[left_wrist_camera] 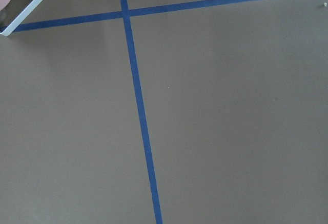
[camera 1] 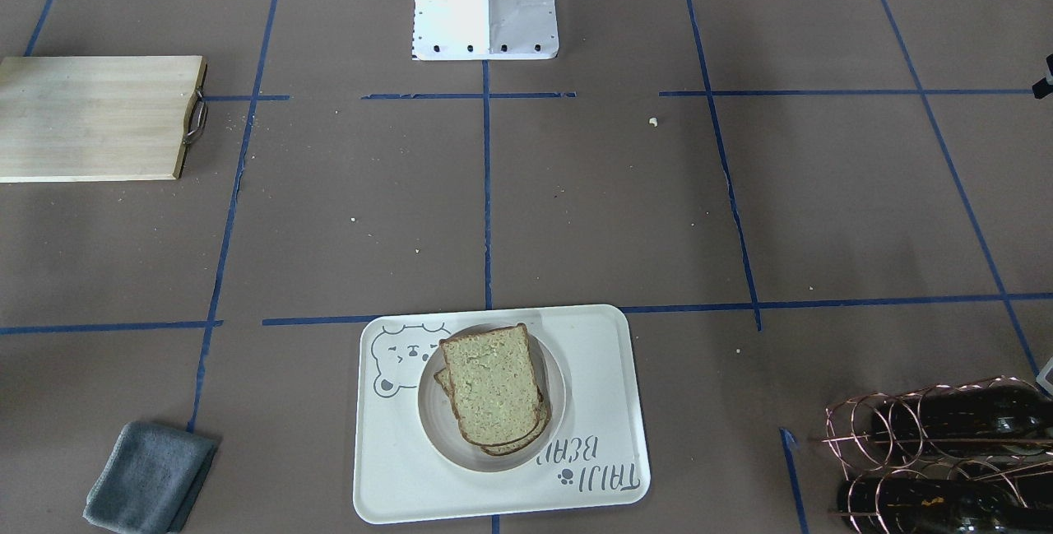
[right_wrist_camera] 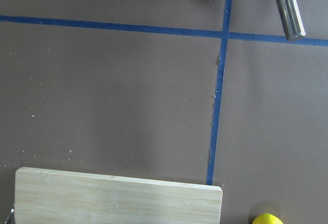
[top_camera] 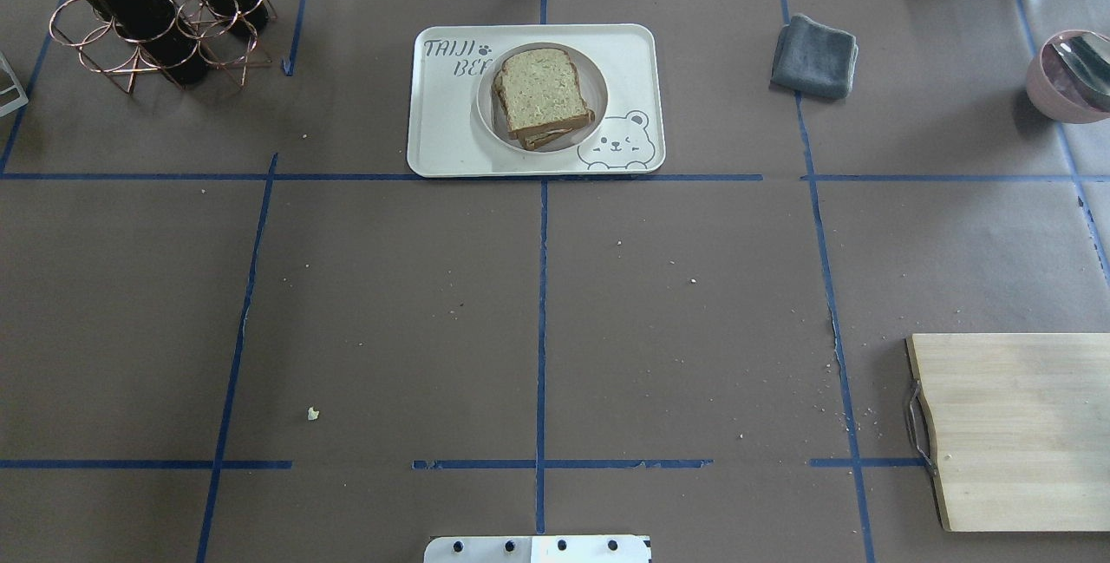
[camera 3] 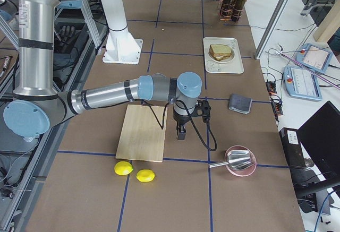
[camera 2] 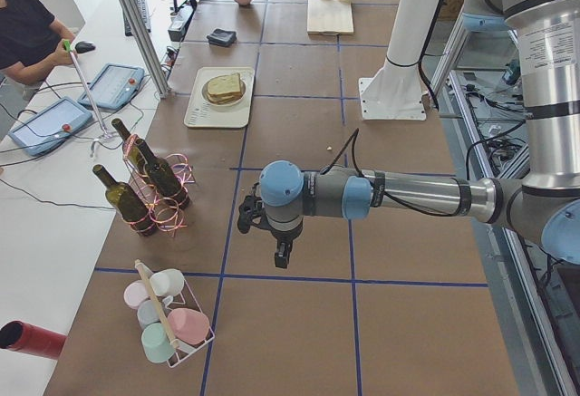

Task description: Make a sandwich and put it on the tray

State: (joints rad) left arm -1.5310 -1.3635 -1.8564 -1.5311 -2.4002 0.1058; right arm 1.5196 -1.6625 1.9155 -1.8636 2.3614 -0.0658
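Where the sandwich [top_camera: 539,93] lies, the tray [top_camera: 442,129] rim surrounds it.

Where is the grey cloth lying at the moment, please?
In the overhead view, the grey cloth lies near the far edge, right of centre, between the tray and the pink bowl.

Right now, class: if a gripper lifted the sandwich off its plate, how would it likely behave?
The sandwich is porous bread, so probably light and soft; a hard squeeze would likely dent it. Its slices sit offset, so they may slide apart when lifted. The plate looks smooth, so a push might make it slip.
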